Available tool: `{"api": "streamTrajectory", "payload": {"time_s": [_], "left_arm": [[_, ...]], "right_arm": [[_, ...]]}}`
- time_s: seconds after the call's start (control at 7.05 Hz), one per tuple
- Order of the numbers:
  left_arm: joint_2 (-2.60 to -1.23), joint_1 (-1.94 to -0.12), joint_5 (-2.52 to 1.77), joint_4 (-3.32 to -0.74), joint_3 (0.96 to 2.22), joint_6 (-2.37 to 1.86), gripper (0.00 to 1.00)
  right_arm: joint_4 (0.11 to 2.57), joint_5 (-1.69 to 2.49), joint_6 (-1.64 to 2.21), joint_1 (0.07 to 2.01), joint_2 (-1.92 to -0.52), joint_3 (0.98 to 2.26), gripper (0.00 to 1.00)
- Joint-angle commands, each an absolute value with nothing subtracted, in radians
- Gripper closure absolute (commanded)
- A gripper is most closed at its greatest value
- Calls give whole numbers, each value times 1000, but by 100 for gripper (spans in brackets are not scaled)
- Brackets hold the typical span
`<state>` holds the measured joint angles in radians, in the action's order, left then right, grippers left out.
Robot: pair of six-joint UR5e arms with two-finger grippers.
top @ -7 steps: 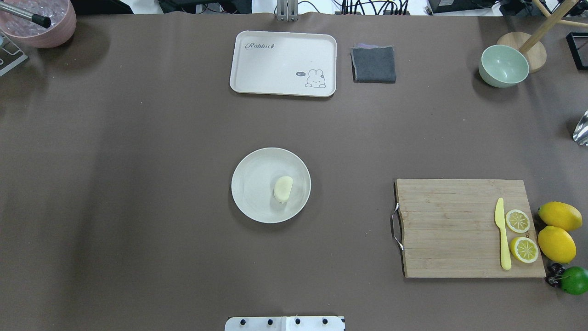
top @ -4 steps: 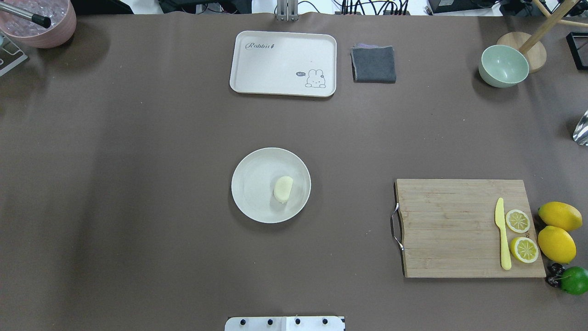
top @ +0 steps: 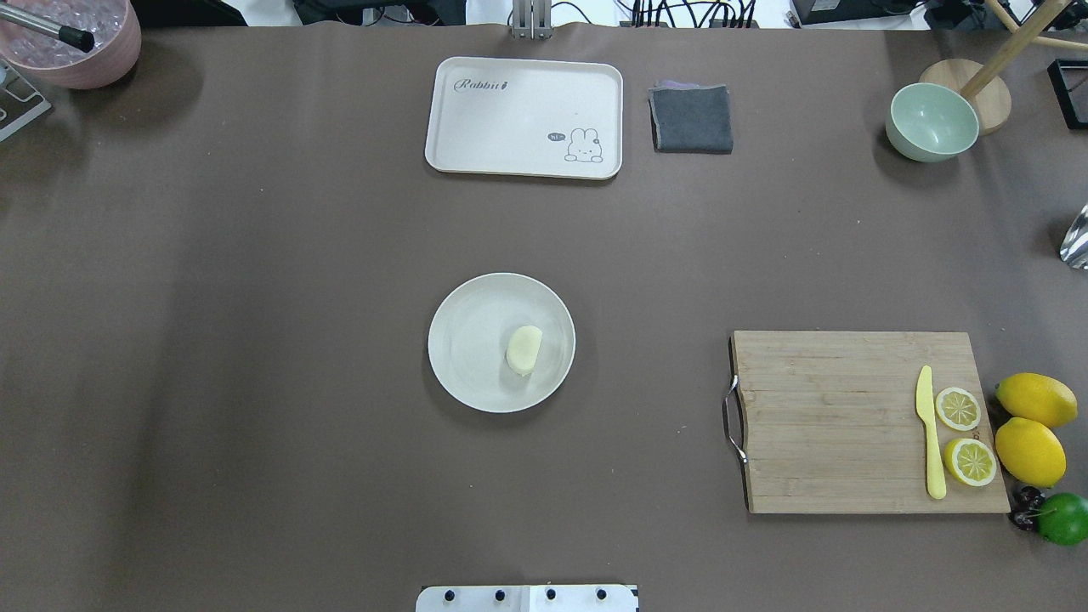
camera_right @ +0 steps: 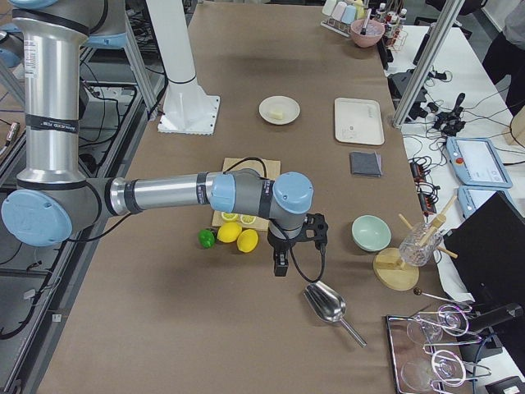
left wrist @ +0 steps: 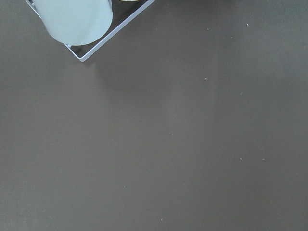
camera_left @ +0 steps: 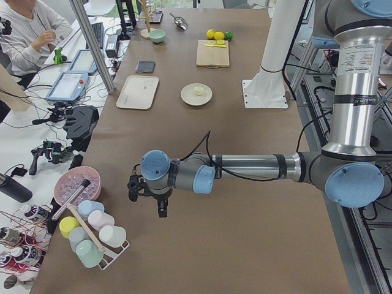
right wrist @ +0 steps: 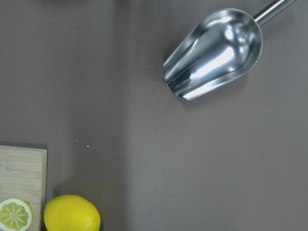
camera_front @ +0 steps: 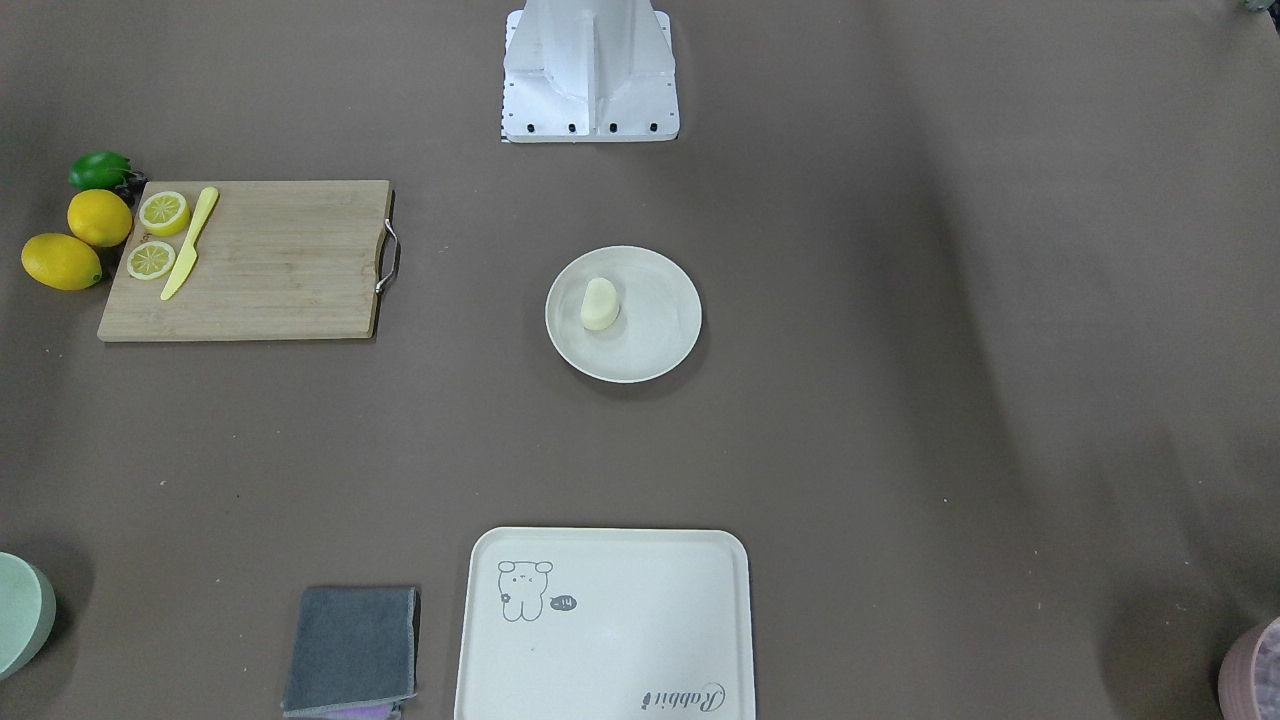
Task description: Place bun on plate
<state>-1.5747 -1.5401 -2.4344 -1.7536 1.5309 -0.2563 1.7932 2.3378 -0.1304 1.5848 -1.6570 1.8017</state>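
The bun [top: 524, 349], a pale cream lump, lies on the round off-white plate [top: 467, 340] at the table's middle, a little to the right of the plate's centre. The front-facing view shows the same bun [camera_front: 599, 304] resting on the plate [camera_front: 650, 335]. Neither arm reaches into these two views. My left gripper [camera_left: 149, 199] hovers far off near the cup rack at the table's left end. My right gripper [camera_right: 287, 261] hangs over the right end beside the lemons. Both grippers are open. Nothing touches the bun.
A cream tray [top: 524, 117] and grey cloth [top: 691, 119] lie at the far edge, a green bowl [top: 932, 121] at far right. A cutting board [top: 833, 421] holds a yellow knife and lemon slices, with lemons [top: 1030, 450] beside. A metal scoop [right wrist: 214, 53] and cup rack [camera_left: 92, 242] sit at the ends.
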Motion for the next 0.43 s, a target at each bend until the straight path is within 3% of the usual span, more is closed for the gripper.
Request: {"api": "streamTrajectory", "payload": {"time_s": [0.0, 0.28], "left_arm": [[-1569, -1540, -2433, -1753, 1531, -256, 2], [-1569, -1540, -2431, -1753, 1532, -256, 2]], "right_arm": [[1793, 2336, -130, 1586, -1666, 1830, 0], [1792, 2335, -132, 1586, -1661, 1836, 0]]}}
